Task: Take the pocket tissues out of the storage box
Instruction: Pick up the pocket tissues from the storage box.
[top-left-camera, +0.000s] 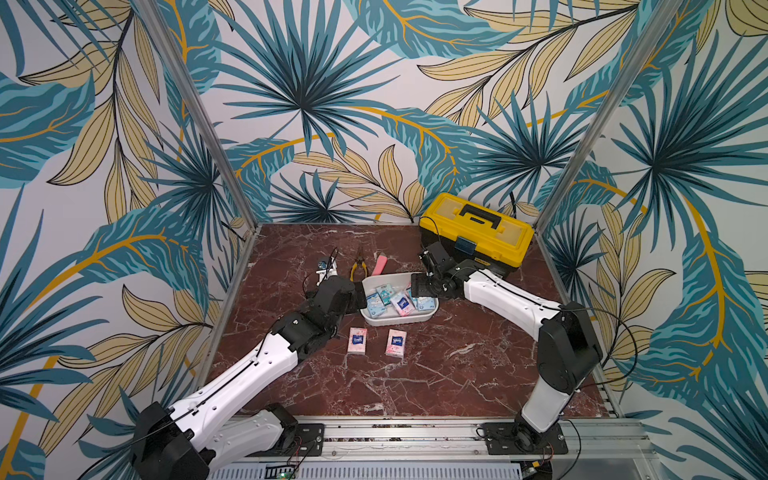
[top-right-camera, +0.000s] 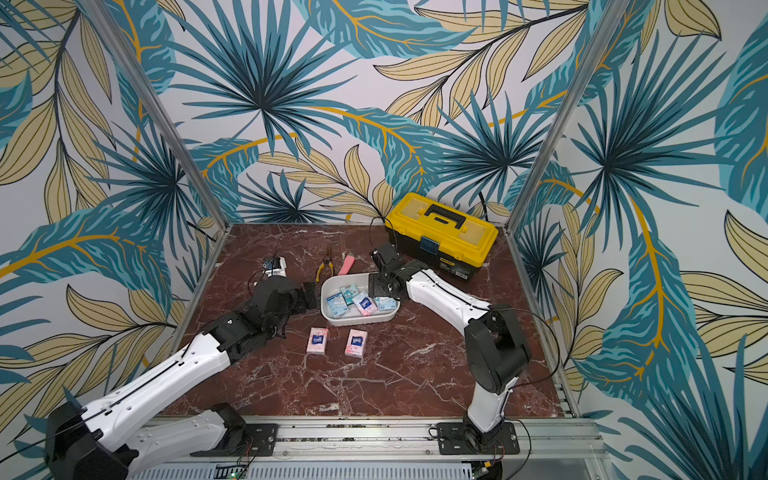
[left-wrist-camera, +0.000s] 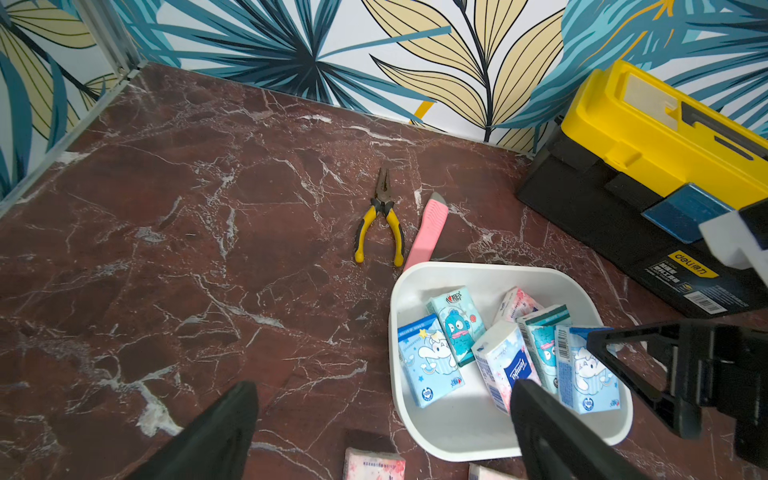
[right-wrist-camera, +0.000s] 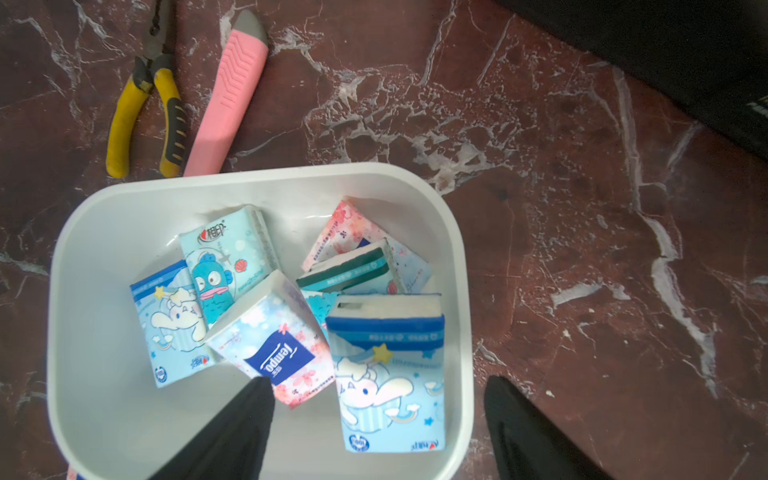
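The white storage box (top-left-camera: 390, 322) (top-right-camera: 357, 321) sits mid-table with several pocket tissues (right-wrist-camera: 274, 345) heaped inside it. Two pink pocket tissues (top-left-camera: 357, 340) (top-left-camera: 395, 343) lie flat on the table in front of it. My right gripper (right-wrist-camera: 378, 382) (top-left-camera: 420, 293) is open over the box's right end. One finger is above the inside of the box and the other above the table outside its wall, with a light blue packet (right-wrist-camera: 386, 374) lying loose below them. My left gripper (left-wrist-camera: 384, 386) (top-left-camera: 358, 294) is open at the box's left side, high above its rim (left-wrist-camera: 415, 274), holding nothing.
A yellow-lidded black toolbox (top-left-camera: 476, 232) stands at the back right, close behind my right arm. Yellow-handled pliers (top-left-camera: 358, 268), a pink cutter (top-left-camera: 379, 266) and a small white device (top-left-camera: 326, 270) lie just behind the box. Patterned walls close three sides.
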